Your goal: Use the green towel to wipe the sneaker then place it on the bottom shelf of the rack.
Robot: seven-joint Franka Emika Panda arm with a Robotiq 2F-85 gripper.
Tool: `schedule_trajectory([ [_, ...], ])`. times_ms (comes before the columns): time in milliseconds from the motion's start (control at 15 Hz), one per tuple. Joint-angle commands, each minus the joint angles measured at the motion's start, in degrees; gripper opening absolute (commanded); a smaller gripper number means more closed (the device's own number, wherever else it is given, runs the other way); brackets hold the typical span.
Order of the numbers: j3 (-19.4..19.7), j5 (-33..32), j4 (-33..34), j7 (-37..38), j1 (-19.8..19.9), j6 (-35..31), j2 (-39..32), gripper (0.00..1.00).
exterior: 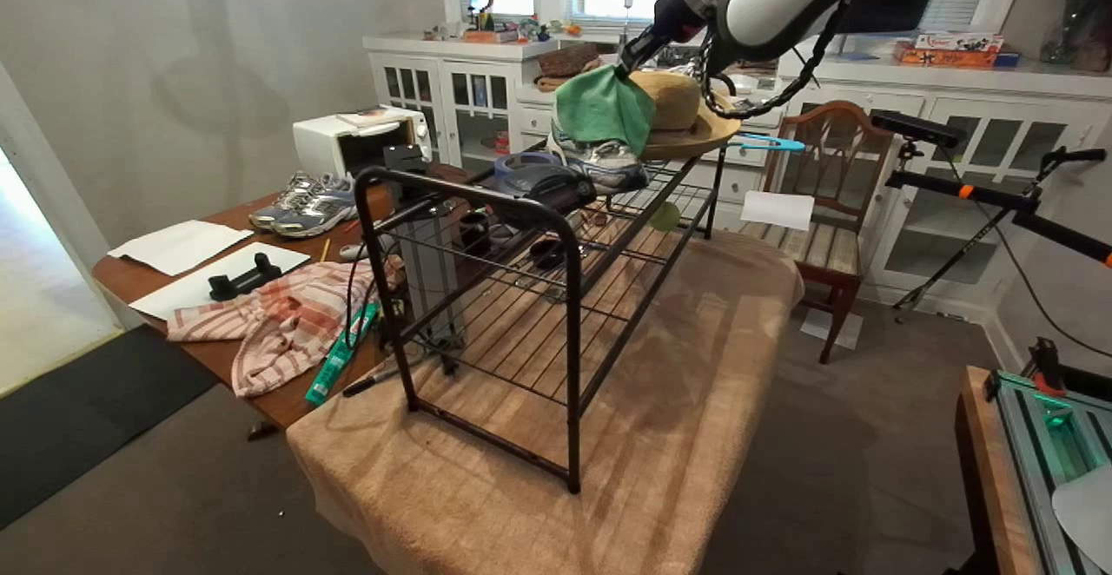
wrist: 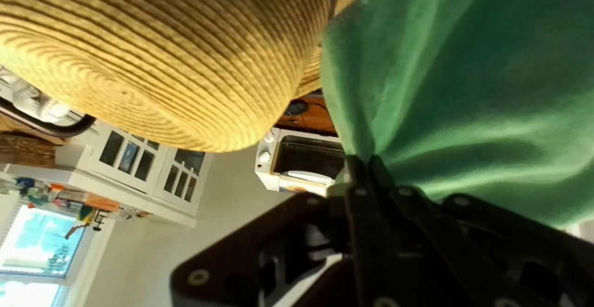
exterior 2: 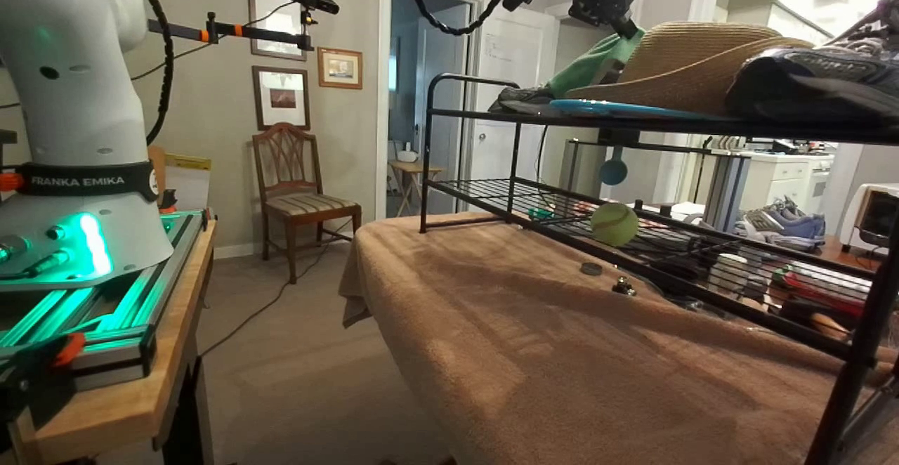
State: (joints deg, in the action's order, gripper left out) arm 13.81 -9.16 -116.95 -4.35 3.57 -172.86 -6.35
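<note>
One green towel (exterior: 599,104) hangs from the gripper (wrist: 366,159), whose fingers are pinched together on a gathered bit of the cloth, above the top shelf of the black wire rack (exterior: 573,366). The towel's lower end overlaps the sneaker (exterior: 619,168) in both exterior views and appears to lie on it. That sneaker is on the top shelf, between the straw hat (exterior 2: 692,61) and one short end of the rack; a dark item (exterior: 547,187), hard to make out, lies closer to that end. Past the hat, toward the opposite short end, sits another shoe (exterior 2: 818,86). A flat blue object (exterior 2: 604,107) lies by the hat brim at the top shelf's long edge on the robot's side. Near the same long edge of the bottom shelf is a tennis ball (exterior 2: 614,225). The rack stands on a tan cloth (exterior: 643,471), and two grey shoes (exterior: 311,210) sit on a wooden surface (exterior: 201,353) beside it.
</note>
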Motion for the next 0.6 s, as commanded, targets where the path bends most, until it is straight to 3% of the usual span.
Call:
schedule_trajectory([
  [0, 1.48, -5.58, -0.59, 5.48, -2.17, 5.01, 1.20, 0.01],
  [533, -7.00, -1.33, -2.35, -2.11, -1.05, 20.70, 3.91, 0.01],
])
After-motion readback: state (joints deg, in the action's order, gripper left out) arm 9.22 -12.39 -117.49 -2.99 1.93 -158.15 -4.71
